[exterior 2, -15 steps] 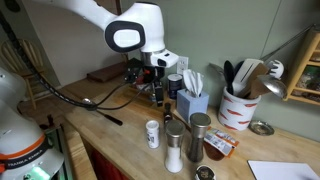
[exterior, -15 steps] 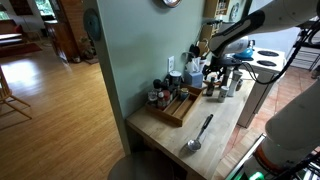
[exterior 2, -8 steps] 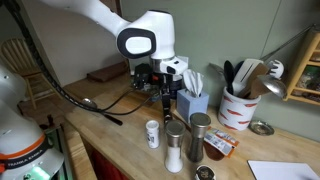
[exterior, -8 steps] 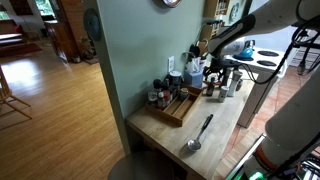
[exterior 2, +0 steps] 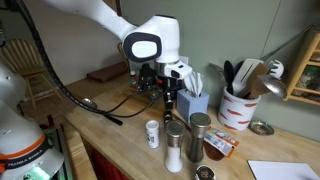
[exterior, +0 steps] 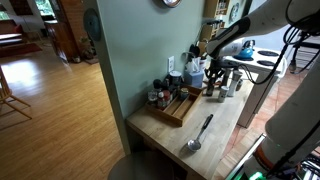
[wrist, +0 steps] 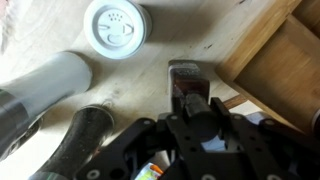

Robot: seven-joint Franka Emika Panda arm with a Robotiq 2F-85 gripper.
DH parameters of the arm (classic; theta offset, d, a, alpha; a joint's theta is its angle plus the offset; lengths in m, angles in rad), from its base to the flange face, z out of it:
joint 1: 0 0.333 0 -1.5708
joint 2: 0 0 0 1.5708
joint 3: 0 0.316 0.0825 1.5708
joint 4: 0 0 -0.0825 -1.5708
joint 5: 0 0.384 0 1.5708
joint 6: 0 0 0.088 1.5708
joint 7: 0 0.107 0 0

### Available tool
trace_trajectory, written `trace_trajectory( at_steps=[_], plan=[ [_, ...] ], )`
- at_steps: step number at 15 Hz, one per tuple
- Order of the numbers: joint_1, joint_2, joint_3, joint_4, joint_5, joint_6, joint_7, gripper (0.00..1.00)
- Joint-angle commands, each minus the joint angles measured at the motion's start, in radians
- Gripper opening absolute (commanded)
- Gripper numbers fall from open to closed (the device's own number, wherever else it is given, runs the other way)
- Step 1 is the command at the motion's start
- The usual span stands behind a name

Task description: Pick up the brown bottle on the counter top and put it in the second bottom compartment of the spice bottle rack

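Observation:
In the wrist view the brown bottle (wrist: 187, 78), small with a dark cap, stands upright on the light wooden counter top (wrist: 200, 25). My gripper (wrist: 190, 100) is closing on it, one finger at each side. The spice bottle rack (wrist: 285, 55) lies just to the right, its light-wood edge close to the bottle. In both exterior views my gripper (exterior 2: 168, 96) (exterior: 211, 87) reaches down at the back of the counter, beside a blue box (exterior 2: 193, 103). The rack (exterior: 180, 108) lies flat by the wall with small jars behind it.
A white shaker (wrist: 115, 25), a grey cylinder (wrist: 50, 80) and a dark grinder (wrist: 85, 135) stand left of the bottle. A small white bottle (exterior 2: 152, 133), two shakers (exterior 2: 174, 146) and a utensil crock (exterior 2: 240, 106) crowd the counter. A metal spoon (exterior: 198, 133) lies near the front edge.
The gripper's jaws are closing from open onto the brown bottle. The arm has shifted slightly toward the blue box and settled lower.

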Motion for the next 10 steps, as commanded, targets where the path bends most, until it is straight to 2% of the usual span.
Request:
trace_trajectory(
  at_steps=[1,10],
  plan=[
    [0.000,0.019,-0.007,0.012,0.005,0.009,0.026,0.06],
    [0.001,-0.141,-0.003,-0.024,-0.025,-0.114,0.044,0.08]
  ],
)
